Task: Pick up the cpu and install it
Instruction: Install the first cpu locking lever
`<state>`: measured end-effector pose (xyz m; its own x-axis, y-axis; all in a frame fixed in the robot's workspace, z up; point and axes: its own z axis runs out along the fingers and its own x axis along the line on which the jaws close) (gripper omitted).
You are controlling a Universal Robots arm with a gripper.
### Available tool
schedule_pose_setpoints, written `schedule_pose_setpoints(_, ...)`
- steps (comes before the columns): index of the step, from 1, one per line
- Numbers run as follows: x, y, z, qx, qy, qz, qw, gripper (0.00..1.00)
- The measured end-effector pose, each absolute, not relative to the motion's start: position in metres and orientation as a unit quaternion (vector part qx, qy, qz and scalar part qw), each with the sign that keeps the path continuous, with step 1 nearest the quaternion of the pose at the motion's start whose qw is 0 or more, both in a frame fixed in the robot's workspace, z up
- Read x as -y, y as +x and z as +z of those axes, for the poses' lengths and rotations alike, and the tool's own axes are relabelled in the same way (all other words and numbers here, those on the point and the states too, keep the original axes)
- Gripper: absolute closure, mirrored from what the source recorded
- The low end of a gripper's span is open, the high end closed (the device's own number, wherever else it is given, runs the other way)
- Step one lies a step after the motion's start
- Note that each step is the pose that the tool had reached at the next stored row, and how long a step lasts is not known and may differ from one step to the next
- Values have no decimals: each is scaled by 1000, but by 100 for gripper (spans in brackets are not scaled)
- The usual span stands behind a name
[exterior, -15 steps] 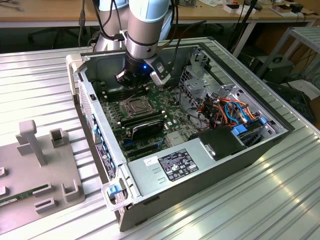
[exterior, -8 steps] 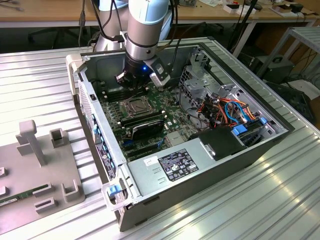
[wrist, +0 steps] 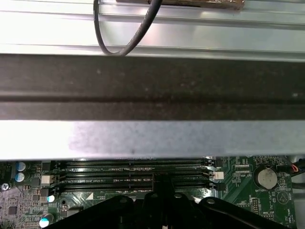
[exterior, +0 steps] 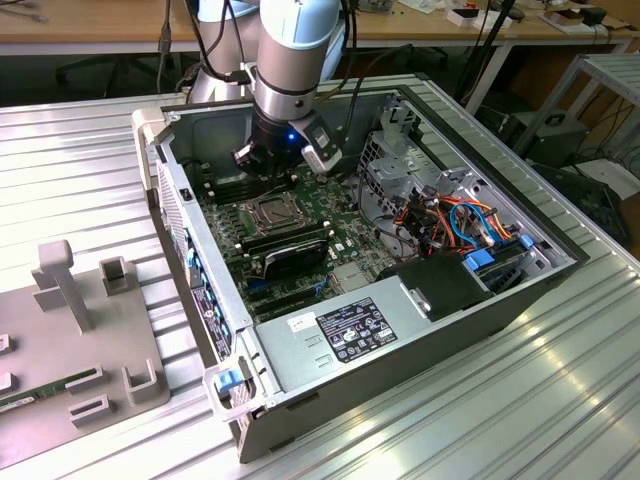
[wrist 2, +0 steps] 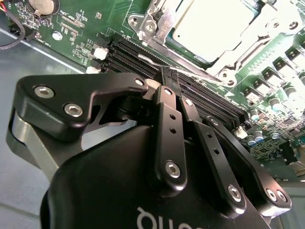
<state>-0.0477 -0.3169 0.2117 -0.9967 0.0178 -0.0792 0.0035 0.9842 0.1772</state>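
Ribbed aluminium table (exterior: 560, 400) carries open PC case (exterior: 420, 330), grey fixture plate (exterior: 60, 330) by table's near edge on exterior view's left. Inside case: power supply (exterior: 350, 330) nearest, then motherboard (exterior: 300, 235). Cpu (wrist 2: 214, 21) seated in socket (exterior: 270, 212). Gripper (wrist 2: 170, 76) at memory slots (wrist: 133, 174) just beyond socket, jaws pressed together, holding nothing.

Silver-grey cpu (wrist 2: 214, 21) flat in socket (wrist 2: 267, 38)
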Motion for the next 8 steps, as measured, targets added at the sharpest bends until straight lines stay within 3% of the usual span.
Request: schedule_pose_setpoints(8,317,-46,209,-995,5,89,40,89)
